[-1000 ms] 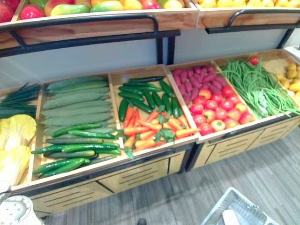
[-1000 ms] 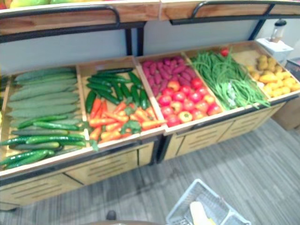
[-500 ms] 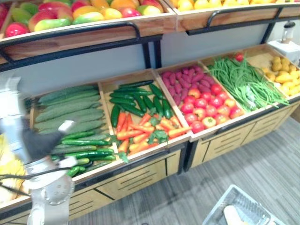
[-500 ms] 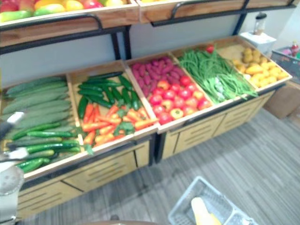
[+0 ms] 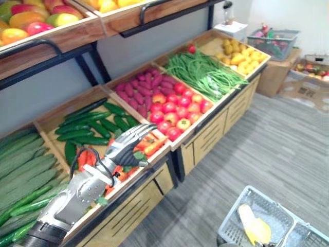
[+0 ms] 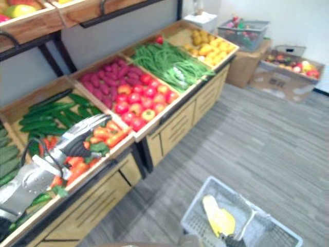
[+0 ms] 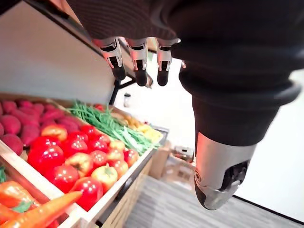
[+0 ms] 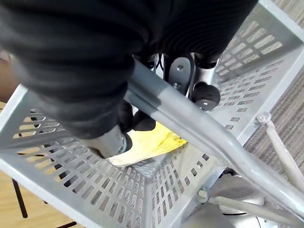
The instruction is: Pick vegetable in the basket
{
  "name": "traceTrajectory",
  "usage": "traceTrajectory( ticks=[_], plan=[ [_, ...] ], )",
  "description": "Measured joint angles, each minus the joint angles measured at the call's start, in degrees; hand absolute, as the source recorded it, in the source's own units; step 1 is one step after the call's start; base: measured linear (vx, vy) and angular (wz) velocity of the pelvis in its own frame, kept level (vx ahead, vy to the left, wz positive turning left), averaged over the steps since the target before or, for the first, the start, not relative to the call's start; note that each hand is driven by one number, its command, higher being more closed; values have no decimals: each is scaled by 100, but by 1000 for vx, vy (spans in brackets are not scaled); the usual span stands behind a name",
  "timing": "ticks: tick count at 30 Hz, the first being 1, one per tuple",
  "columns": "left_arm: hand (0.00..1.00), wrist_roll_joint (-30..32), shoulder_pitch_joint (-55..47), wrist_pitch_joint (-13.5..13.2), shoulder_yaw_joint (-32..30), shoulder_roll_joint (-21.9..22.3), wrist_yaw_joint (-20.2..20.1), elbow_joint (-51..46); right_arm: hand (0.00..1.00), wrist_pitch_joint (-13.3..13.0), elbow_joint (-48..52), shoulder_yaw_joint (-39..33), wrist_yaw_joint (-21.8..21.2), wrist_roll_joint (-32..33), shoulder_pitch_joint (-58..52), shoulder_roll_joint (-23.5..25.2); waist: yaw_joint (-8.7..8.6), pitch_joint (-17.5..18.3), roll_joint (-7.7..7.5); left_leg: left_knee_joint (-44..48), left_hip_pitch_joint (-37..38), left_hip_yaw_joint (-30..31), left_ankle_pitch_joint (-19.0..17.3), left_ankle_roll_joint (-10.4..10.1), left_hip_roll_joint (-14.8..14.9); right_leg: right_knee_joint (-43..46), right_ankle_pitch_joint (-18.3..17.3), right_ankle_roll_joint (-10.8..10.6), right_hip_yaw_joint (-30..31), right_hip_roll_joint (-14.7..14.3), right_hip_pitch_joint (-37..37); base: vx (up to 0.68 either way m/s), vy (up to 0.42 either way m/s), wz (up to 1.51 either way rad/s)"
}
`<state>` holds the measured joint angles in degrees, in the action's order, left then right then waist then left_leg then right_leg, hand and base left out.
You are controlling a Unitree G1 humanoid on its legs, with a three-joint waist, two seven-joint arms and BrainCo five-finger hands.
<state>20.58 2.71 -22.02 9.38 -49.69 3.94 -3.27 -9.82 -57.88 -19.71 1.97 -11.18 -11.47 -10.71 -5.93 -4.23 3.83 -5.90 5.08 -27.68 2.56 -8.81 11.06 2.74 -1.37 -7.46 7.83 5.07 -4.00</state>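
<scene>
Cam swinging right vs 0.5 s ago, left robot hand (image 5: 126, 145) now reaching over carrots (image 6: 105, 135), fingers straight & open, right robot hand (image 8: 95, 61) gripping basket (image 5: 234, 221) handle (image 8: 199, 130)

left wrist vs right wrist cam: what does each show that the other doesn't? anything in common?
Left wrist: the left hand, fingers straight and holding nothing, with tomatoes, carrots and green beans on the stand past them. Right wrist: the right hand curled round the handle of the grey basket, a yellow item lying inside. Both: the grey striped floor.
</scene>
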Motion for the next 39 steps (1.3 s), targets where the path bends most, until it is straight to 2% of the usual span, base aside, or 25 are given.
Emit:
traceTrajectory(
  ticks=[5, 9, 12, 16, 21, 30, 39],
  plan=[
    [0, -7, 206, 229, 0, 110, -180, 589, 100, 109, 133, -26, 12, 1, -105, 6, -10, -2, 9, 1, 11, -168, -1, -3, 8, -9, 76, -8, 172, -12, -87, 19, 5, -18],
    [0, -10, 278, 504, -18, 419, -191, 1098, 100, 167, 177, -47, 20, 4, -138, 39, -10, -7, 11, 2, 101, -228, -2, -3, 8, -35, 85, 0, 180, -14, -64, 39, -2, -6],
    [0, -10, 399, 735, -312, 838, -180, 1594, 100, 200, 218, 2, 36, 3, -141, 42, -9, -22, 0, 2, 102, -225, -6, -7, 8, -44, 86, -2, 165, -8, -60, 3, -2, -2],
    [0, -18, 515, 1158, -813, 1296, 43, 2120, 100, 225, 324, 62, 42, 0, -169, 48, -1, -73, -26, 1, 87, -209, -6, -7, 8, -66, 85, -3, 135, 2, -62, 0, -3, 1],
    [0, -238, 692, 1474, -1050, 1615, 235, 2335, 100, 254, 367, 59, 58, 1, -161, 58, 40, -151, -49, 1, -13, -135, -2, -2, 4, -96, 84, -3, 36, 32, -91, 11, -7, 9],
    [0, -677, 889, 1601, -1216, 2042, 261, 2442, 100, 335, 414, 58, 64, 1, -96, 58, 134, -197, 4, 18, -218, -124, -2, -5, 22, -150, 87, -3, -21, 19, -250, 52, -8, 2],
    [0, -690, 1068, 1605, -1201, 2044, 261, 2441, 100, 335, 410, 64, 65, 2, 76, 53, 135, -328, 26, 36, -390, -101, 2, -3, 46, -154, 87, -1, -91, -19, -393, 26, -6, 2]
  ],
)
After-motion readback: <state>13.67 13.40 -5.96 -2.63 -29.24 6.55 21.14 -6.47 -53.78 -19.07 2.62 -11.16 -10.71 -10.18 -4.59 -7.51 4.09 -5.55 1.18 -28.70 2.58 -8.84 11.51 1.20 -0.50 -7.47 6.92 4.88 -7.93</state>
